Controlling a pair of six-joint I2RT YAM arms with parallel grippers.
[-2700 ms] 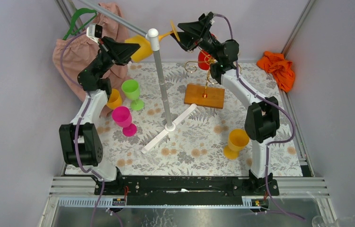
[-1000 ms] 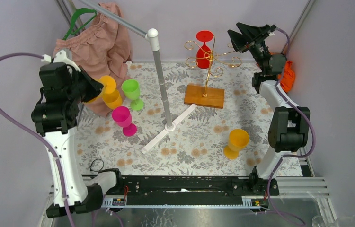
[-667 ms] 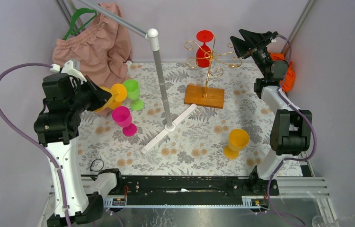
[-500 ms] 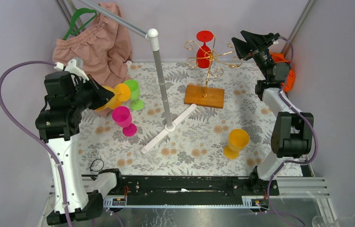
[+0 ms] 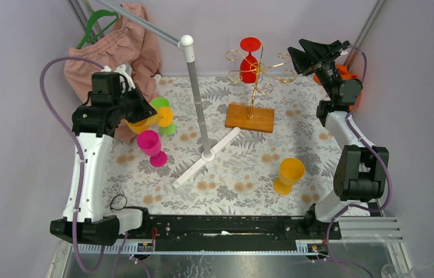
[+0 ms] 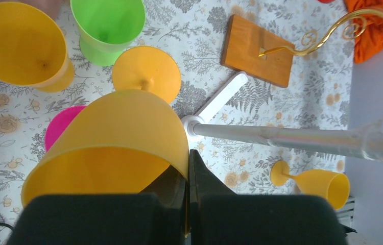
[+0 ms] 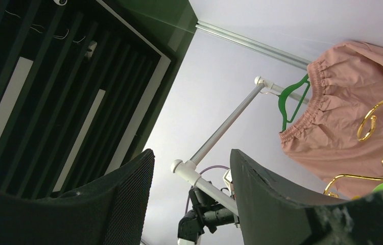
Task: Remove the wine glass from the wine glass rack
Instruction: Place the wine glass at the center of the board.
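The wine glass rack [image 5: 254, 87], gold wire on an orange-brown wooden base [image 5: 250, 118], stands at the back centre. A red wine glass [image 5: 249, 62] hangs upside down on it. My left gripper [image 5: 138, 113] is shut on the rim of a yellow wine glass [image 6: 118, 138], held tilted, foot [image 6: 146, 76] pointing away, above the green and pink glasses at the left. The left gripper [image 6: 189, 159] pinches the yellow wall between its fingers. My right gripper [image 5: 295, 57] is raised to the right of the rack, open and empty. In the right wrist view the right gripper [image 7: 192, 194] faces the pole stand and the pink garment, with gold scrolls [image 7: 378, 122] at the side.
A green glass [image 6: 109, 25], a pink glass [image 5: 149, 142] and another yellow glass [image 6: 18, 46] stand at the left. One more yellow glass [image 5: 289, 174] is at the near right. A white-grey pole stand [image 5: 197, 92] rises mid-table. Pink garment [image 5: 116, 52] hangs back left; orange cloth [image 6: 370, 25] lies back right.
My left arm has moved down and toward the front, carrying the yellow glass over the green and pink glasses. The right gripper has moved well to the right, away from the rack, and stays open.
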